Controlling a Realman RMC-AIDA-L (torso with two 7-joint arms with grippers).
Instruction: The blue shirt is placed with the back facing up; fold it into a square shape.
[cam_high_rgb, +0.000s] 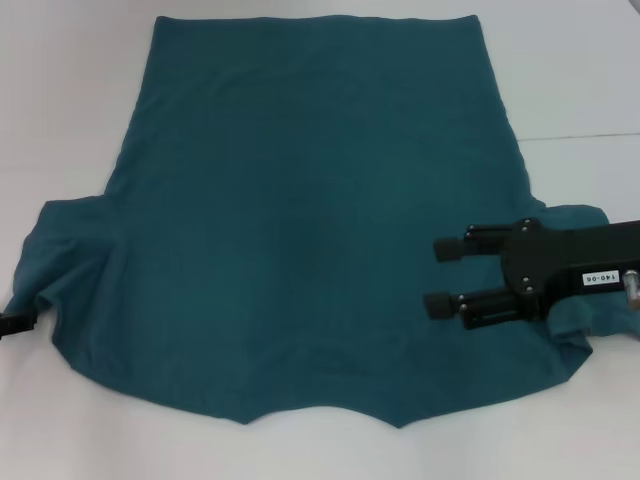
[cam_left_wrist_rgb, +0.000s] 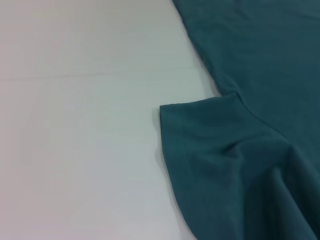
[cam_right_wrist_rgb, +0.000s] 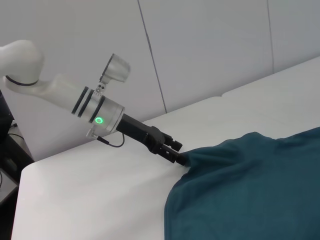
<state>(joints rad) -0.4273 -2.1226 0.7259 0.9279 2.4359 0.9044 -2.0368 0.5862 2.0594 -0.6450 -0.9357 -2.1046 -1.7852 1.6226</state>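
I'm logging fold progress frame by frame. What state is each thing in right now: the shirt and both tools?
blue shirt: spread flat on the white table, plain side up, not yet folded; its left sleeve is bunched.
left tool: at the left sleeve's edge, open at the fabric.
right tool: over the shirt's right side near the right sleeve, fingers open, holding nothing.

table: white | wall: pale grey panels
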